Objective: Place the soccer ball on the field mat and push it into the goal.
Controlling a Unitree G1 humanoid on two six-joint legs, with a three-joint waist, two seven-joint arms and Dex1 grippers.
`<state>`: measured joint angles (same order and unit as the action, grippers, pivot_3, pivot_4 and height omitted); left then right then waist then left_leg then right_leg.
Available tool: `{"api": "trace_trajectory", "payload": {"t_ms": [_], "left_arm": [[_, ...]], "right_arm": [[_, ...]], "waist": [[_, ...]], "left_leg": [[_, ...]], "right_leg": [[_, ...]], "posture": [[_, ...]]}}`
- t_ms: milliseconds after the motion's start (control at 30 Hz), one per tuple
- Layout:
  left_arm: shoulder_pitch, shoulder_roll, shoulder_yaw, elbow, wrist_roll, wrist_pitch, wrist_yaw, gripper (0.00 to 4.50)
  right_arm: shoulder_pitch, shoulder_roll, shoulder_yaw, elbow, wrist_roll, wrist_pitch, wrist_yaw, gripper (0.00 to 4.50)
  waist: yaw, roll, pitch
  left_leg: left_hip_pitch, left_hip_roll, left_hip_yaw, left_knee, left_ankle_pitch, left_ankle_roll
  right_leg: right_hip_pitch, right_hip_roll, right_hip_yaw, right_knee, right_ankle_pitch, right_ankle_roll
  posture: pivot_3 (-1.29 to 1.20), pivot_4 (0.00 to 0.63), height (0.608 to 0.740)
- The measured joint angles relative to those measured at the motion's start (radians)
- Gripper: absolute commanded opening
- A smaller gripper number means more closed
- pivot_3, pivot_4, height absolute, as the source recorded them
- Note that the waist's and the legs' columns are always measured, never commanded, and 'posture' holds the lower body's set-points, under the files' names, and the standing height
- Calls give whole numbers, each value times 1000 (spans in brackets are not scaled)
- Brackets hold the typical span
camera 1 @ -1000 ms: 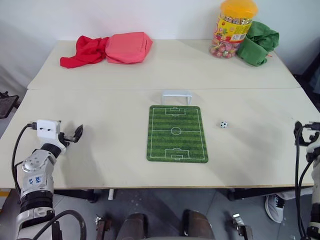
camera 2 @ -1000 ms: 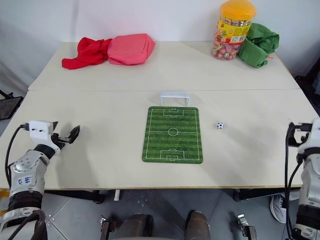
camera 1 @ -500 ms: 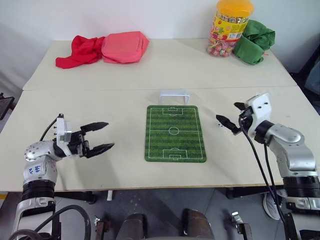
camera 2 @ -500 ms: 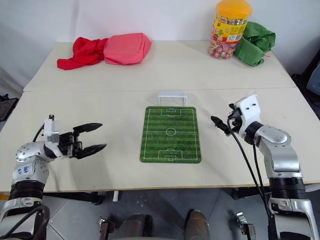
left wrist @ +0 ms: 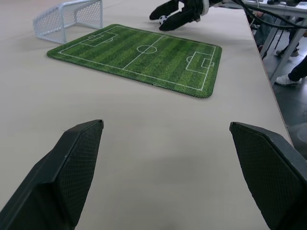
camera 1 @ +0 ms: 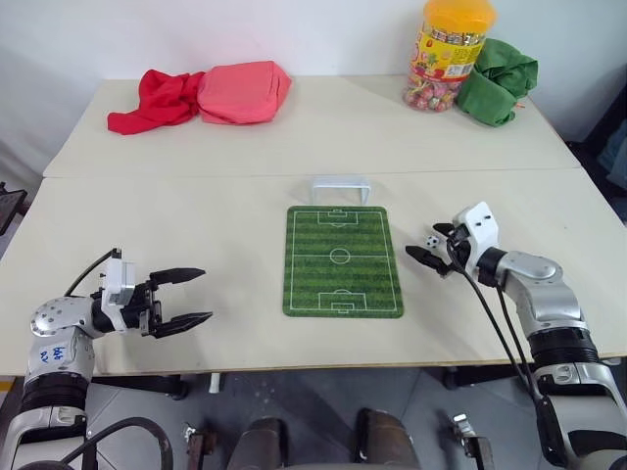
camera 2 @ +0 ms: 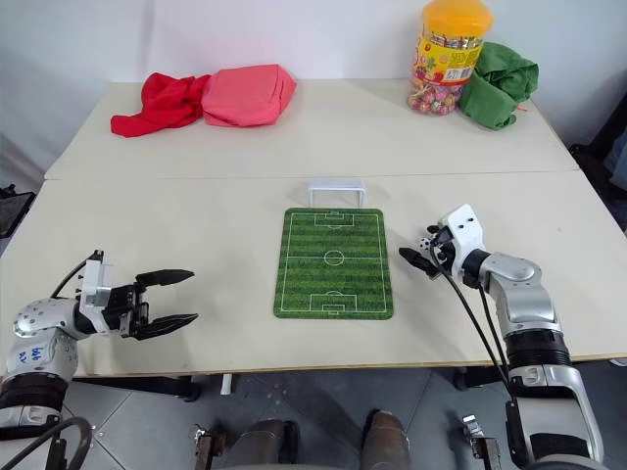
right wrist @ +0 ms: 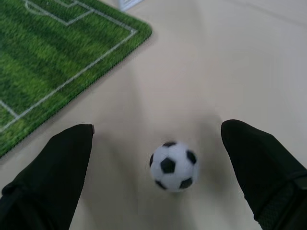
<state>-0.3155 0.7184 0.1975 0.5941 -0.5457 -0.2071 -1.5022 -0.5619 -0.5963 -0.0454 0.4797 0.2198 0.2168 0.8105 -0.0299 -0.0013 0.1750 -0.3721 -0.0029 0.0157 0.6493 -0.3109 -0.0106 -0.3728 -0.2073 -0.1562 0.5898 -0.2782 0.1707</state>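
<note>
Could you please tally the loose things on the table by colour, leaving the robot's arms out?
Red: 1, the red cloth
Pink: 1, the pink pouch
Green: 2, the field mat and the green cloth
White: 2, the goal and the soccer ball, which has black patches
Yellow: 1, the candy jar
Total: 7

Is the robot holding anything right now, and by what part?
Nothing is held. The right gripper is open around the soccer ball, not touching it. The left gripper is open.
</note>
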Motion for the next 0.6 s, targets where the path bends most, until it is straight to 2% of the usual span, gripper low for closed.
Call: {"api": "trace_trajectory", "payload": {"t_ms": [100,333,467,600], "left_arm": [[5,0,4,-5,0,-1,0,4500],[-1,0,20,-2,0,-1,0,4500],[-30,1,15,7,0,-2,0,4500],[-34,6,-25,8,-3,-5,0,4500]], "right_arm": [[14,2,-5,-3,-9,-32,-20,3211],[65,2,-7,-57,-10,-61,-21,893],[70,-2,-9,-116,-5,-34,-18,857],[72,-9,-2,-279,20,80,-13,857]], "waist": [[0,0,0],[1,0,0],[1,0,0],[-1,0,0]], "left_leg": [[0,0,0,0,0,0],[0,0,0,0,0,0],[0,0,0,0,0,0],[0,0,0,0,0,0]], "right_leg": [[0,0,0,0,0,0],[0,0,0,0,0,0],[0,0,0,0,0,0],[-1,0,0,1,0,0]], "posture": [[0,150,740],[0,150,740],[0,150,740],[0,150,740]]}}
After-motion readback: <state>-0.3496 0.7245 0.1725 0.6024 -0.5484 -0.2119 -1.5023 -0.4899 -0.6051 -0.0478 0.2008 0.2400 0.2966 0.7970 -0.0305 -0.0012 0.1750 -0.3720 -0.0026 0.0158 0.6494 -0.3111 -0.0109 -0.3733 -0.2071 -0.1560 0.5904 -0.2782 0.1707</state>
